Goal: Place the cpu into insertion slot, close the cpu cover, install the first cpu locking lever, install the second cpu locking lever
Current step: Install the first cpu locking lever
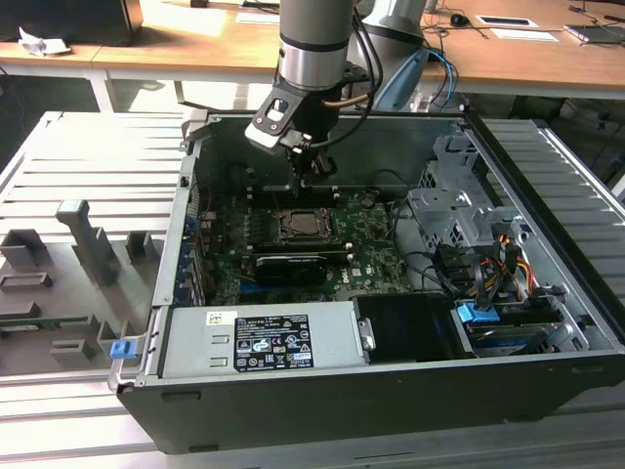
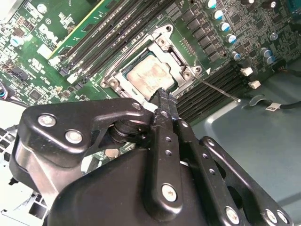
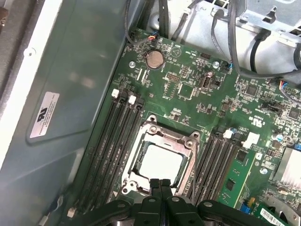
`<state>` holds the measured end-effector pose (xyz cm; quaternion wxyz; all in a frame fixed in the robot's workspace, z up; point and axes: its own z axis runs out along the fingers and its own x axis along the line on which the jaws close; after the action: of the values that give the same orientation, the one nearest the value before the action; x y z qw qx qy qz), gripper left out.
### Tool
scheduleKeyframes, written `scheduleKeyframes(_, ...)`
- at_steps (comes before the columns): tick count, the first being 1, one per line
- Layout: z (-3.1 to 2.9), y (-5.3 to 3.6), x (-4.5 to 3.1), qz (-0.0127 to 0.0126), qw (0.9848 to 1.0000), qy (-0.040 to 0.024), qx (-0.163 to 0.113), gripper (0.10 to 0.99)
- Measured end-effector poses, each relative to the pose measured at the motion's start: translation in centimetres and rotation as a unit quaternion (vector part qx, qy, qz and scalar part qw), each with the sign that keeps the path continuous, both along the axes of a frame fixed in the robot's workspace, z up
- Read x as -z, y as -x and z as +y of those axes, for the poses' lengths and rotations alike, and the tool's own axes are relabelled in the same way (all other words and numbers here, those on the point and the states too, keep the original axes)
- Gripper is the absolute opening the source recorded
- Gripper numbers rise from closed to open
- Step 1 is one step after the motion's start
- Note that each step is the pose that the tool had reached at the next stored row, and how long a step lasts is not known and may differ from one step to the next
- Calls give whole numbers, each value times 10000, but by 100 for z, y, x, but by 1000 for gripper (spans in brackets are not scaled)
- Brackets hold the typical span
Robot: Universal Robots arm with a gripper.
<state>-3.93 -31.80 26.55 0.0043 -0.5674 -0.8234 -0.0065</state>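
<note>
Framing square cpu (image 3: 161,163), silver cpu cover (image 3: 192,155) seems closed

Near the middle of the green motherboard (image 3: 160,106) we see the cpu (image 3: 160,162), a small flat square with a pale silver top. It lies level inside the insertion slot (image 3: 136,160), whose dark rim shows as a narrow border around the chip. The cpu cover (image 3: 162,133), a thin silver frame with a square window, lies flat over the slot, and in the second wrist view a thin locking lever (image 2: 218,89) sticks out from one corner of it toward the motherboard's edge.
</note>
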Motion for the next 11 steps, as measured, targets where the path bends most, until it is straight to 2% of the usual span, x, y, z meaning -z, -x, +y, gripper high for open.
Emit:
scheduleKeyframes(7, 0, 0, 0, 0, 9996, 0, -280, 106)
scheduleKeyframes(11, 0, 0, 0, 0, 9987, -2, -515, 106)
